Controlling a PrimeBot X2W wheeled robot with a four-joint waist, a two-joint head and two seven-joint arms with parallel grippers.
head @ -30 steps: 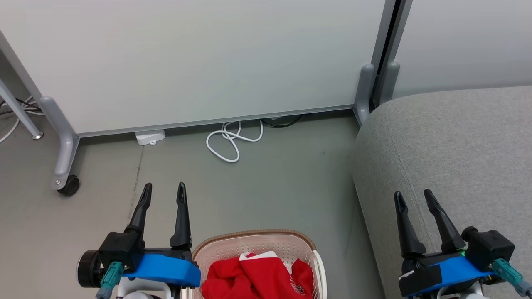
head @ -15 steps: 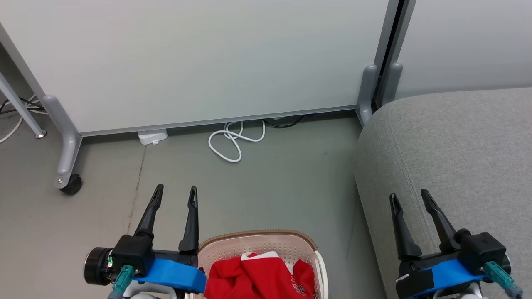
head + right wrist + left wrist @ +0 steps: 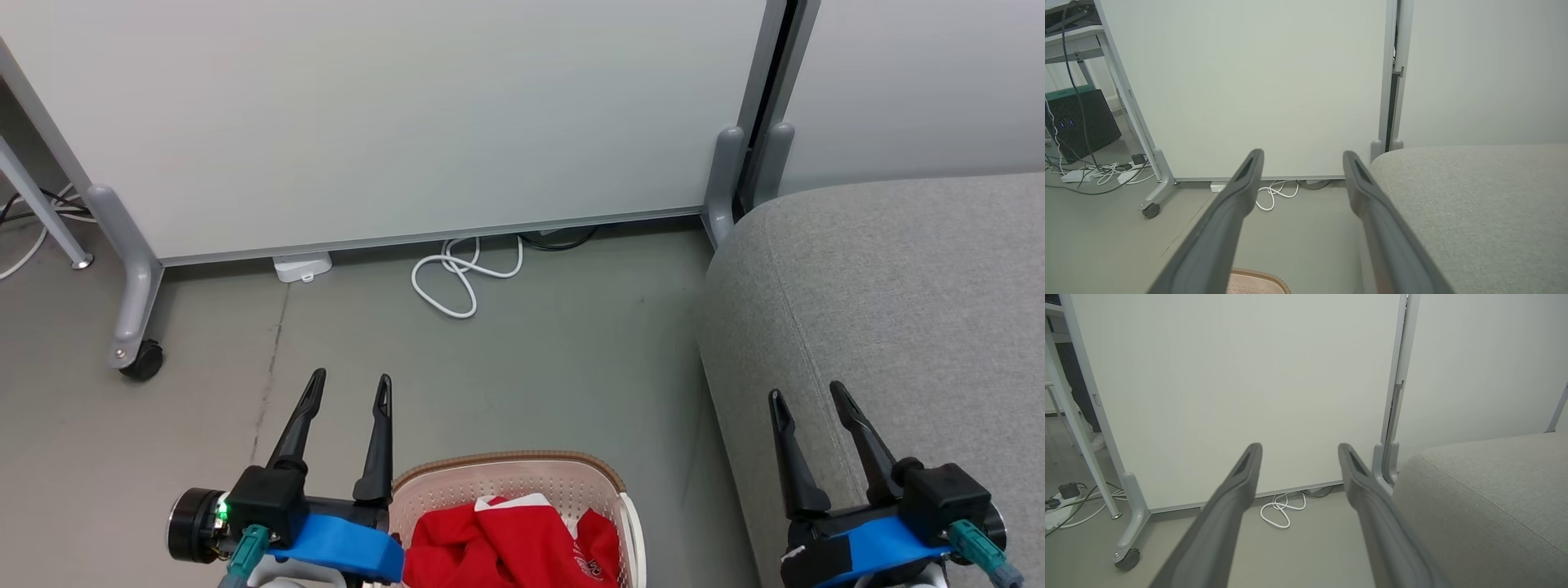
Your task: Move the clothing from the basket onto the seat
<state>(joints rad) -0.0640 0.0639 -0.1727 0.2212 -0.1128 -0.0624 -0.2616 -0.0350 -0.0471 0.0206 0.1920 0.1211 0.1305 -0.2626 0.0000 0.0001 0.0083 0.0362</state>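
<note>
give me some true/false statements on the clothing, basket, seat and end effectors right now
1. The red clothing lies in the basket. True.
2. The left end effector grips the clothing. False: it is open, holding nothing, beside the basket.
3. The seat stands on the robot's left. False: it is on the right.
4. The right end effector is open. True.
5. A white cable lies on the floor. True.

Grey floor at the foot of a white partition

The smooth grey floor point(image 3: 571, 351) carries the cream basket point(image 3: 506, 459) at the near edge, with the grey seat point(image 3: 898, 286) standing to its right, apart from it. A looped white cable point(image 3: 457, 278) and a small white box point(image 3: 302, 267) lie by the partition point(image 3: 408, 122), whose black caster point(image 3: 140, 359) rests at the left.
</note>
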